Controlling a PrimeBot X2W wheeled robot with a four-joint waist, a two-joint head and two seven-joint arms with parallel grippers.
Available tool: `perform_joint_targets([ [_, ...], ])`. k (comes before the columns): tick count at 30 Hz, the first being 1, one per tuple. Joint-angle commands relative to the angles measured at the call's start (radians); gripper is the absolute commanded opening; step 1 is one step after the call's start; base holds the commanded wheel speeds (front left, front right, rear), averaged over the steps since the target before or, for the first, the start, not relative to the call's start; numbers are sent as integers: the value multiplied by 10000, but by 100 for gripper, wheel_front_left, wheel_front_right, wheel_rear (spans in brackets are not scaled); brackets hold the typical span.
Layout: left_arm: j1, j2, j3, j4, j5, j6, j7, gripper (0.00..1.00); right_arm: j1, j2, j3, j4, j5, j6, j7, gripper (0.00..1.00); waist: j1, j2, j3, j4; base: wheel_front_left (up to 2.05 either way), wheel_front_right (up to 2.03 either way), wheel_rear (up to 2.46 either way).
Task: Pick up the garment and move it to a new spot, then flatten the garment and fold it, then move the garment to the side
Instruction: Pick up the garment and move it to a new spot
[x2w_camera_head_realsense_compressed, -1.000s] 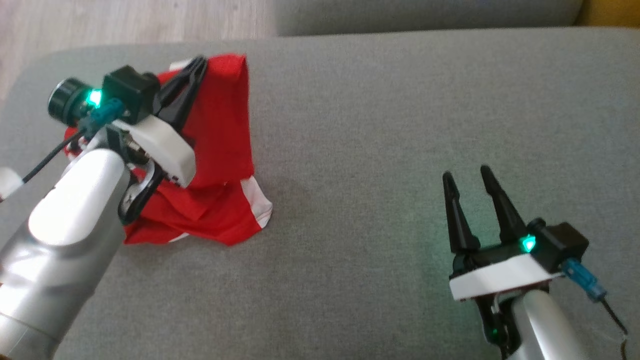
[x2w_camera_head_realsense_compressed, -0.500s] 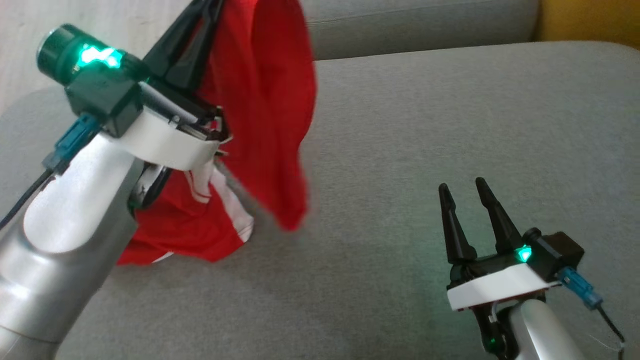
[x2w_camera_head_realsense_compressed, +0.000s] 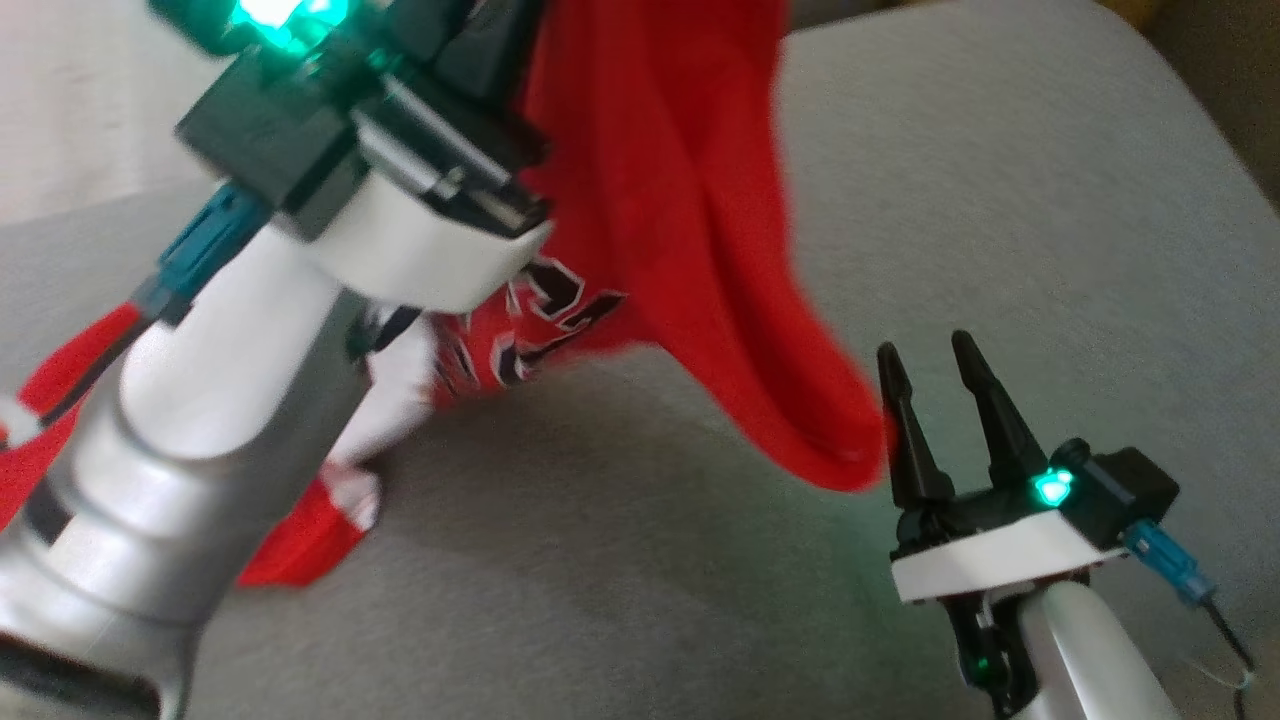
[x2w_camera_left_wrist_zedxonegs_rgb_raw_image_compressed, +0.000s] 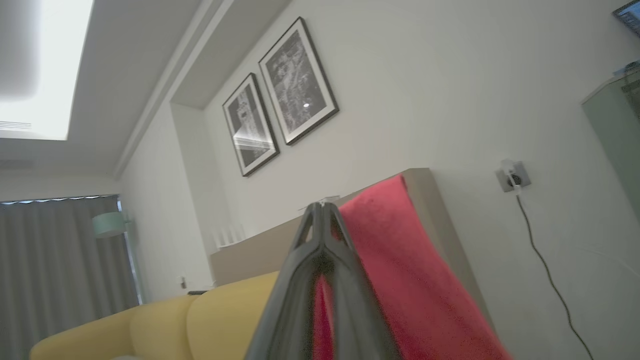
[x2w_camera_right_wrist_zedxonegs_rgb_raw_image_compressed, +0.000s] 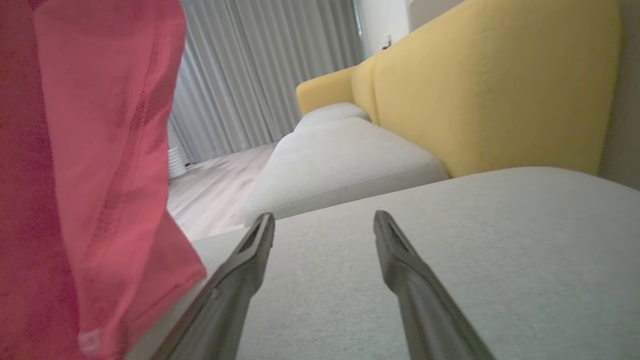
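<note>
- The grey cushion (x2w_camera_head_realsense_compressed: 1000, 200) is the working surface. It spreads out under and ahead of both pincers, and a yellow backrest (x2w_camera_right_wrist_zedxonegs_rgb_raw_image_compressed: 490, 90) rises beyond the right pincer's fingertips.
- The red garment (x2w_camera_head_realsense_compressed: 680, 200) hangs off the cushion from the left pincer as one long drape. Its long axis runs from that pincer's tips downward, slanting across toward the right pincer. Another part trails below and behind the left pincer, where some folds appear to rest on the cushion beside the forearm.
- The left pincer (x2w_camera_left_wrist_zedxonegs_rgb_raw_image_compressed: 322, 207) is raised high and clamped tight on a fold of the garment. The cloth spills from between its closed fingers and down one side.
- The right pincer (x2w_camera_head_realsense_compressed: 926, 345) sits low over the cushion with its fingers spread wide and nothing between them. The garment's hanging lobe is just beside its left finger, on the side toward the left pincer. I cannot tell whether the two touch.
- Judged from this, the carry depends on the left pincer alone. The right is the nearer free pincer to the loose tail, should it be needed to spread the cloth.
- White trim (x2w_camera_head_realsense_compressed: 385, 420) edges the folds below the left pincer.
- Black-and-white lettering (x2w_camera_head_realsense_compressed: 530, 330) shows on the cloth just under the left pincer's wrist, too blurred to read.
</note>
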Motion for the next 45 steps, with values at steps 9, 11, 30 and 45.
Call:
perform_joint_targets([
  [9,-1829,-460,-386,2284,63,-545,320,0,-646,-41,918,-978,624,-7,-105,100,-1,0,1157,-2209,0,0,0],
  [11,-2008,-458,-445,2743,78,-583,330,0,-662,-41,1079,-1071,702,-7,-105,100,-1,0,1263,-2384,0,0,0],
  [30,-3860,-791,-925,6744,364,-771,-32,100,-729,-41,1664,-1559,910,-7,-105,100,-1,0,1828,-2278,0,0,0],
  [45,760,295,1078,2870,162,-60,-36,100,-447,-41,65,-973,-95,-7,-105,100,-1,0,509,878,0,0,0],
])
